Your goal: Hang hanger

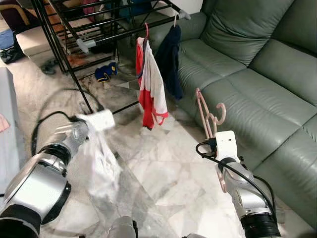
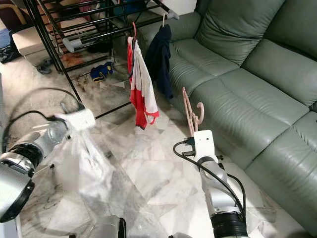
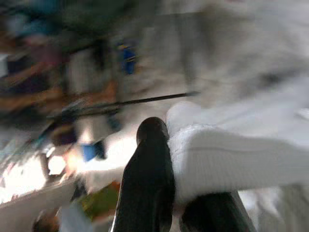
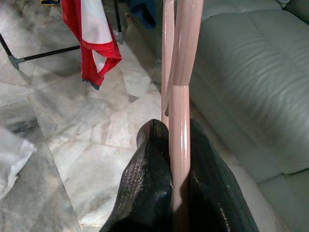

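Hanger (image 4: pixel 181 96) of pink plastic was held in the right claw (image 4: pixel 179 145), whose two black fingers (image 4: pixel 149 159) were clamped on one of its straight bars, the bar passing between them and rising beyond the tips. From that grip the hanger was stood nearly upright, its long axis running up and away from the claw, with the curled hook (image 1: pixel 220 113) at the top turned towards the green sofa (image 1: pixel 257 69). It was judged to be light and stiff, with a glossy, slippery surface that could twist in the grip; a hold low on the straight bar, as seen, was thought sound, since the hook end was left free for the rail. It was carried just beside the sofa's front edge, above the marble floor (image 1: pixel 163 168), and well apart from the black drying rack (image 1: pixel 74 29).

On that rack a red and white garment (image 1: pixel 148 84) and a dark blue garment (image 1: pixel 168 59) were already hung near the sofa's end. The hook was judged to need turning towards a rack bar before it could be set over one.

Further from the sofa, the left claw (image 3: pixel 166 169) was closed on a white cloth (image 3: pixel 231 159), which was draped down from it; the wrist view was much blurred.
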`<state>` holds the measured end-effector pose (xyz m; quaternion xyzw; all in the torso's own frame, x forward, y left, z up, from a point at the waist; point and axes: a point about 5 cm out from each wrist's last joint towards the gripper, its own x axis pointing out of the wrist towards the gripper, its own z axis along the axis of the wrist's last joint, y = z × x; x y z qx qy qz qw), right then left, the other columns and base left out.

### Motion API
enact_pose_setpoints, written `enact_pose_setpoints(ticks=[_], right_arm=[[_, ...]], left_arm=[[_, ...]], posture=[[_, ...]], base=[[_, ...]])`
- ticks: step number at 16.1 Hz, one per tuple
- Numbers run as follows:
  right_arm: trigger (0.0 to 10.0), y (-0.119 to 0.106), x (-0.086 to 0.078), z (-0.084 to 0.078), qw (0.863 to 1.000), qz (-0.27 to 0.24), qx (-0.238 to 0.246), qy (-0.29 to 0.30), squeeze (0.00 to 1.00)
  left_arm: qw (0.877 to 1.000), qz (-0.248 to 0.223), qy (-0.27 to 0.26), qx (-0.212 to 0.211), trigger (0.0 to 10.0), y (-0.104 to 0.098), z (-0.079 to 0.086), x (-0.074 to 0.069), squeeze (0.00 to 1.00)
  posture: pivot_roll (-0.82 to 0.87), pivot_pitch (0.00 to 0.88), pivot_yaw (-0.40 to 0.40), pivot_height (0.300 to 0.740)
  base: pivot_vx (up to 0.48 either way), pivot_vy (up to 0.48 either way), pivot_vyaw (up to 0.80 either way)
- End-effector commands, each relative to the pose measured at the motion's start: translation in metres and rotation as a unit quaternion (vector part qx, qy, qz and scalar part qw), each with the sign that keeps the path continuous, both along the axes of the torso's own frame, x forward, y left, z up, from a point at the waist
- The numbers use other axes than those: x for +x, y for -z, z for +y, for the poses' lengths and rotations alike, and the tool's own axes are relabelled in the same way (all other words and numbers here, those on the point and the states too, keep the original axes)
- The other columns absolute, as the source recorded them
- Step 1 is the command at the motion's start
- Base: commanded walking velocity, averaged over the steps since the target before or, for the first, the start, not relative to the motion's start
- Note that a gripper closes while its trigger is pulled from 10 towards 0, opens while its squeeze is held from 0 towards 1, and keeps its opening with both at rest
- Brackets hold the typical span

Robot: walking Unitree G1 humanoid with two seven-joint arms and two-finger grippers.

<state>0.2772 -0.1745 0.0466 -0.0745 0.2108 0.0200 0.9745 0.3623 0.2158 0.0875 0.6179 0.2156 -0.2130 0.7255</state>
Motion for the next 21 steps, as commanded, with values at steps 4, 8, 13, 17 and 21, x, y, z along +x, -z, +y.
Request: enact_pose_setpoints(ticks=[4, 8, 13, 17, 21], right_arm=[[10.0, 0.0, 0.001, 0.001, 1.0, -0.004, 0.004, 0.005, 0.0], [10.0, 0.0, 0.0, 0.005, 1.0, -0.005, 0.007, 0.003, 0.0], [10.0, 0.002, -0.001, 0.005, 1.0, -0.002, 0.011, 0.004, 0.0], [10.0, 0.002, -0.002, 0.005, 1.0, 0.0, 0.012, -0.002, 0.0], [10.0, -0.002, -0.003, 0.004, 0.999, -0.002, 0.021, -0.032, 0.0]], left_arm=[[0.925, 0.141, 0.028, -0.352, 10.0, -0.017, -0.09, 0.008, 0.0], [0.82, -0.095, -0.306, -0.474, 10.0, -0.041, -0.028, 0.03, 0.0], [0.913, -0.084, -0.257, -0.306, 10.0, -0.023, 0.005, 0.016, 0.0], [0.95, 0.108, -0.16, -0.246, 10.0, 0.011, -0.004, -0.007, 0.0], [0.919, 0.155, -0.101, -0.349, 10.0, 0.01, -0.053, -0.005, 0.0]], posture=[[0.0, 0.002, 0.021, 0.74], [-0.01, 0.001, 0.032, 0.74], [0.01, 0.007, 0.029, 0.74], [0.01, 0.012, 0.023, 0.74], [0.0, 0.015, 0.021, 0.74]], base=[[0.0, 0.0, 0.0], [0.0, 0.0, 0.0], [0.0, 0.0, 0.0], [0.0, 0.0, 0.0], [0.0, 0.0, 0.0]])
